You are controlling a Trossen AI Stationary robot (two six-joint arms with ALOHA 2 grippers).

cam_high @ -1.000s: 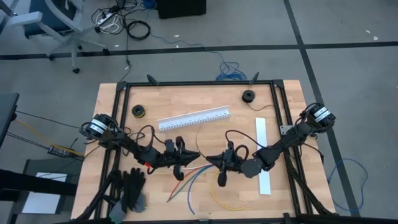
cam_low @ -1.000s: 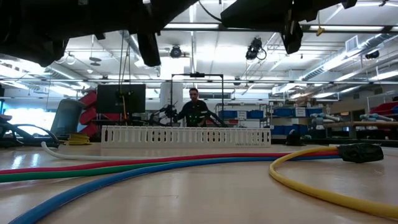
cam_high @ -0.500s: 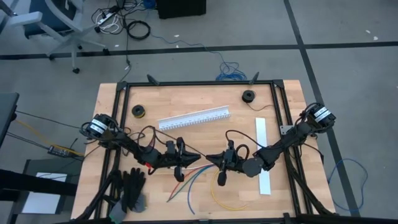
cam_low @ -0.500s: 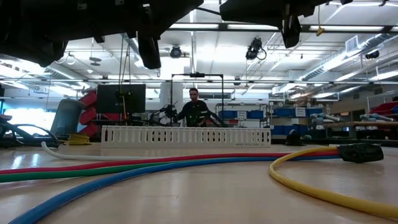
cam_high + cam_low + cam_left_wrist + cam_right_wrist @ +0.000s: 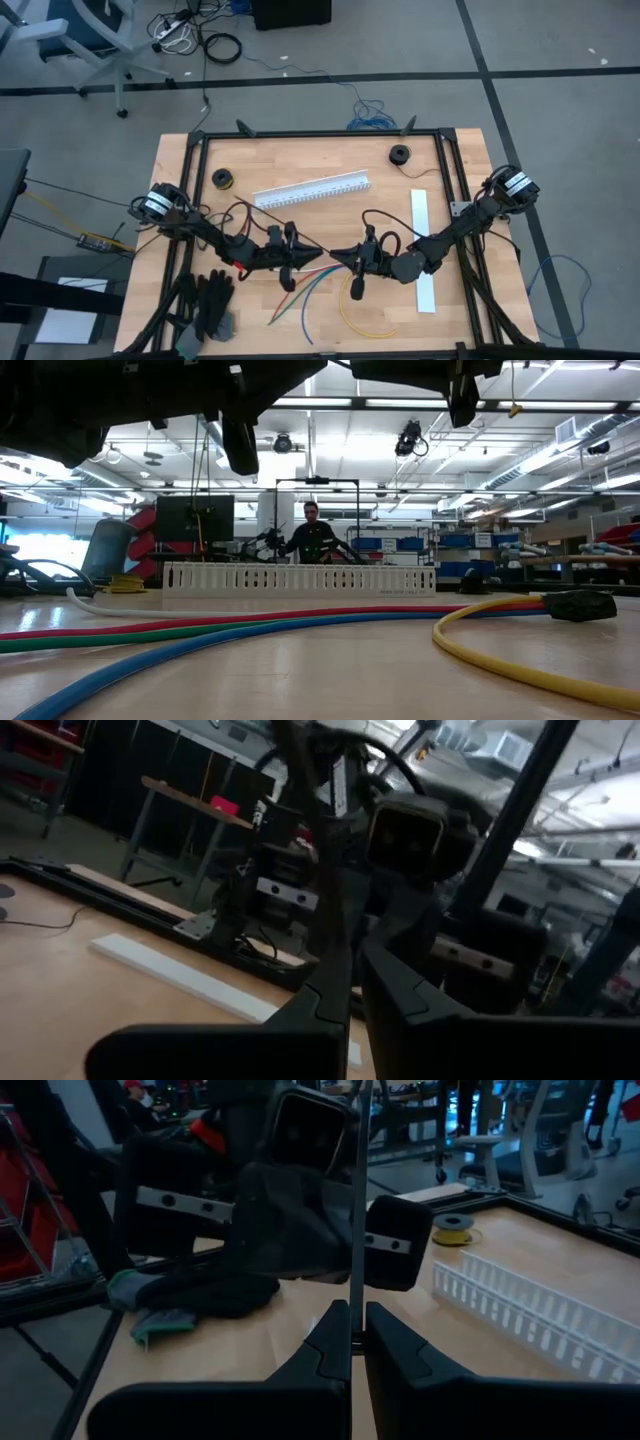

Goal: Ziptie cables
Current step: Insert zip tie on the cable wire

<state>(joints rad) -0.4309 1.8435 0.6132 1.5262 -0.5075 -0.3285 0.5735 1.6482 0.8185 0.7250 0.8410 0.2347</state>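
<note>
Both tools sit tip to tip at the lower middle of the high view: left tool (image 5: 318,250) and right tool (image 5: 335,255), each with fingers pressed together, only the right tool's on a thin dark strip, probably a ziptie (image 5: 356,1200), though I can't tell for sure. Thin loose cables (image 5: 305,290) in red, green, blue and yellow fan out on the wooden table (image 5: 300,160) just below the tips, toward the bottom centre. Long white slotted plastic channel (image 5: 311,189) lies above them, mid-frame.
</note>
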